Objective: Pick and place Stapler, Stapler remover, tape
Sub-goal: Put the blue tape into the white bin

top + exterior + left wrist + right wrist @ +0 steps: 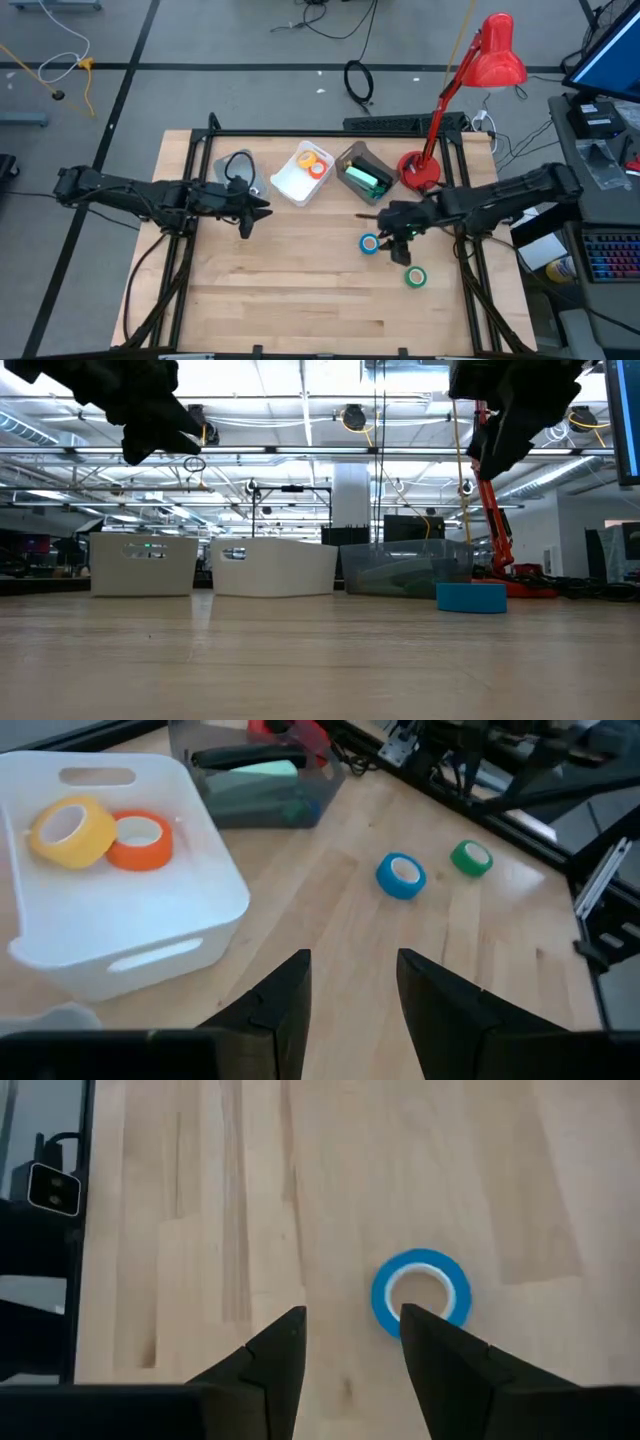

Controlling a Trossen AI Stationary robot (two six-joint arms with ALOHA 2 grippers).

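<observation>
The blue tape roll (370, 243) lies flat on the table just to the left of my right gripper (385, 222), which hovers open above it; in the right wrist view the blue roll (421, 1292) shows just past one fingertip. The green roll (415, 277) lies flat farther toward the near edge. The yellow roll (70, 830) and orange roll (140, 841) lie in the white bin (290, 185). A green stapler (364, 178) lies in the dark bin (350, 155). My left gripper (256, 210) hovers open near the white bin. I cannot make out the stapler remover.
A third pale bin (238, 172) stands left of the white bin. A red desk lamp (418, 172) stands at the table's far right, close to the right arm. Bare wood stretches across the near half of the table (300, 300).
</observation>
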